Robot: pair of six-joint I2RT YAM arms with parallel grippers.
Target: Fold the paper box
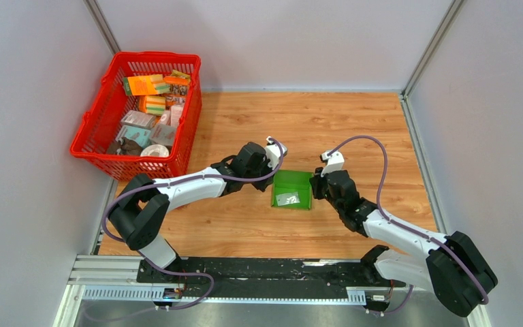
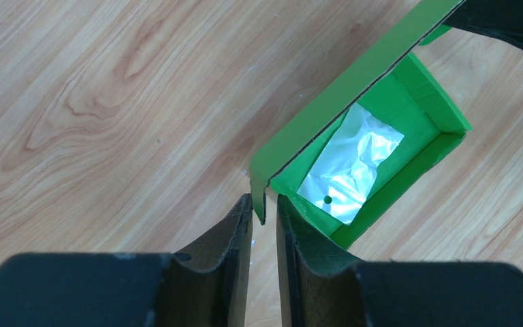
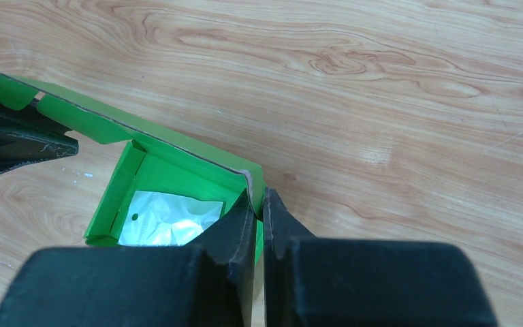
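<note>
The bright green paper box [image 1: 291, 191] lies at the table's middle, its tray open and its lid flap raised along the far side. A clear plastic bag [image 2: 351, 167] lies inside the tray. My left gripper [image 1: 274, 163] is at the lid's left corner. In the left wrist view the fingers [image 2: 264, 204] stand a narrow gap apart, with the lid corner [image 2: 259, 187] between their tips and against one finger. My right gripper [image 1: 315, 178] is at the lid's right corner. In the right wrist view it [image 3: 259, 201] is shut on the card edge [image 3: 255, 180].
A red plastic basket [image 1: 180, 146] with several small packages stands at the back left, part of it off the wooden table. Grey walls close in the left, right and back sides. The arms' mounting rail [image 1: 259, 272] runs along the near edge.
</note>
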